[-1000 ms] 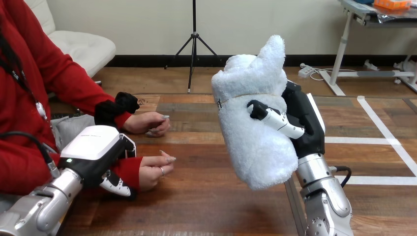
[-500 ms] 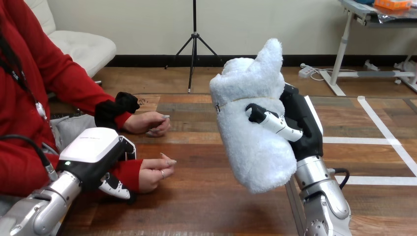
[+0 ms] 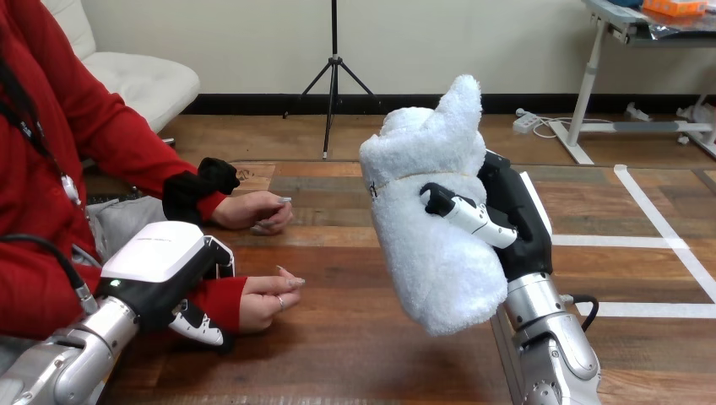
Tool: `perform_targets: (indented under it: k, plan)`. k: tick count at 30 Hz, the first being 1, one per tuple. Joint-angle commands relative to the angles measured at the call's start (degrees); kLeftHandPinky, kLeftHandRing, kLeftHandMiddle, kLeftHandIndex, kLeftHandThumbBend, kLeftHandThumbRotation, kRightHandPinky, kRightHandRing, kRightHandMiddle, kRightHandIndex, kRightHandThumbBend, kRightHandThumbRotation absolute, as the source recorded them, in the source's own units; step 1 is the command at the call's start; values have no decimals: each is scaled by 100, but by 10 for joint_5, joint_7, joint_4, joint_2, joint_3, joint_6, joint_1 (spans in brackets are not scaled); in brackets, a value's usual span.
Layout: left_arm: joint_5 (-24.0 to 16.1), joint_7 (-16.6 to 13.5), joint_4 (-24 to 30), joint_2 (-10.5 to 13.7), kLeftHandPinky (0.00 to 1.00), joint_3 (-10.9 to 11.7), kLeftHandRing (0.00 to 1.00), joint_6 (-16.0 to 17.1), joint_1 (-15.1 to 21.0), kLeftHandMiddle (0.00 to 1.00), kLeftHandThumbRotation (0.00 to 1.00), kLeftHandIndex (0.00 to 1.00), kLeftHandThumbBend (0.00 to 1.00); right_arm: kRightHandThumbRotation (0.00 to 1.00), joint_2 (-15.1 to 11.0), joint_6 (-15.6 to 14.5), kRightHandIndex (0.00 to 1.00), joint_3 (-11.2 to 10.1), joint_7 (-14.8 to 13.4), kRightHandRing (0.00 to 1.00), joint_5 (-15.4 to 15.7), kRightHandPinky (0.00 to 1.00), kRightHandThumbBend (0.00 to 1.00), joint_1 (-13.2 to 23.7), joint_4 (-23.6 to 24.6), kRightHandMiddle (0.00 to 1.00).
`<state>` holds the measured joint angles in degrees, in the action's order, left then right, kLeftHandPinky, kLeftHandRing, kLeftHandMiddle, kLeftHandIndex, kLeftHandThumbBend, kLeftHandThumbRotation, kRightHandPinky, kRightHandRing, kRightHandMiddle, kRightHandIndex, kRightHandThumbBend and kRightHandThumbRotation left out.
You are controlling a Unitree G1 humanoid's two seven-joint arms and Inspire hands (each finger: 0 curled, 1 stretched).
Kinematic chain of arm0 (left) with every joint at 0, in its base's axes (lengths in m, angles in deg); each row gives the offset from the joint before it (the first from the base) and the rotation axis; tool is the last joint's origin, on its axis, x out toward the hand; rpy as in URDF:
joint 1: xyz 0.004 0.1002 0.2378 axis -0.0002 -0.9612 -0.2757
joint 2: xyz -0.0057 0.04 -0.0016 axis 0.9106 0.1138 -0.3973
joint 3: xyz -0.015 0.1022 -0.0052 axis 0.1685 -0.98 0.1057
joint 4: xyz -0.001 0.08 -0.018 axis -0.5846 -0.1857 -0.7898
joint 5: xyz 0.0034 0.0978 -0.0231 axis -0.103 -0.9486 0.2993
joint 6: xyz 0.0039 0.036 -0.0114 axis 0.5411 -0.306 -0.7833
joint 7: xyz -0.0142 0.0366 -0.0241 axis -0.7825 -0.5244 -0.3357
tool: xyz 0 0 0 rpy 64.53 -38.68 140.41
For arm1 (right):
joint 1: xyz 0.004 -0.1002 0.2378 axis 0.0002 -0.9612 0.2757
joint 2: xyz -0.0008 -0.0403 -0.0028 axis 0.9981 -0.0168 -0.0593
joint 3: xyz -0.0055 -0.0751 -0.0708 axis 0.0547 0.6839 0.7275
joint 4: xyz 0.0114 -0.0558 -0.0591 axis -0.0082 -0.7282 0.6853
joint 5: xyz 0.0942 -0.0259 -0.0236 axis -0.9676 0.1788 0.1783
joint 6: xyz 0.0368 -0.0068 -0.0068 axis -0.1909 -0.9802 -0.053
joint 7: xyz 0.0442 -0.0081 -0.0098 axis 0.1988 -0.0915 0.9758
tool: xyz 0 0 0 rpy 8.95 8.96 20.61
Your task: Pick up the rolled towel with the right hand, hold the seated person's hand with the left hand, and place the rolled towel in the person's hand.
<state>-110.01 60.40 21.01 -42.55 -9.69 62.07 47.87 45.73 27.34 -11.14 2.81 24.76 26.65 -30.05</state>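
Head view: your right hand [image 3: 517, 215] grips the rolled towel [image 3: 422, 253] upright above the table [image 3: 355, 346]; your left hand [image 3: 165, 266] curls round the person's wrist [image 3: 221, 295], likely steadying the person's hand [image 3: 266, 299] for delivery.

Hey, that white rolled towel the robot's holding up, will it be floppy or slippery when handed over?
Probably squashy: the rolled towel dents where fingers of the right hand press in. Likely light, held aloft one-handed. Its fuzzy surface should resist slipping, though the loose top corner may flop.

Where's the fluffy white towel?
The fluffy white rolled towel is at the head view's right, held above the wooden table in the robot's right hand.
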Motion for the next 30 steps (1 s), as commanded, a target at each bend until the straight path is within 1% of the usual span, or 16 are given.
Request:
perform_targets:
  k: [1, 11, 14, 17, 20, 23, 27, 29, 30]
  plan:
    - [8, 4, 43, -6, 30, 7, 31, 10, 7, 35, 2, 35, 76, 0, 7, 14, 24, -2, 2, 7, -9, 1, 49, 41, 5, 16]
    - [9, 12, 56, -2, 31, 14, 31, 7, 1, 36, 2, 36, 76, 0, 5, 16, 25, -2, 3, 7, -8, 1, 49, 41, 4, 17]
    - [10, 10, 57, -3, 31, 17, 32, 10, -1, 36, 2, 36, 76, 0, 5, 16, 25, -2, 3, 7, -8, 1, 49, 41, 4, 17]
    - [9, 10, 59, -2, 31, 18, 31, 10, -2, 36, 2, 35, 76, 0, 4, 24, 25, -2, 3, 7, -4, 1, 49, 41, 0, 17]
    - [9, 11, 57, -3, 31, 19, 31, 10, -2, 35, 2, 35, 76, 0, 5, 18, 24, -1, 0, 7, -5, 1, 49, 40, 5, 17]
    - [6, 2, 49, -5, 31, 19, 31, 15, -1, 35, 3, 35, 76, 0, 5, 19, 24, -2, 4, 7, -7, 1, 49, 41, 2, 17]
    - [4, 3, 44, -6, 31, 18, 32, 11, 0, 36, 3, 36, 76, 0, 4, 22, 24, -1, 3, 8, -5, 1, 49, 39, 3, 17]
    - [0, -2, 41, -6, 33, 17, 34, 10, 1, 38, 3, 38, 78, 0, 5, 18, 25, -2, 6, 7, -9, 1, 49, 39, 4, 17]
    - [0, 0, 38, -6, 34, 17, 34, 5, 1, 38, 3, 38, 78, 0, 5, 16, 25, -3, 7, 7, -11, 1, 49, 39, 3, 17]
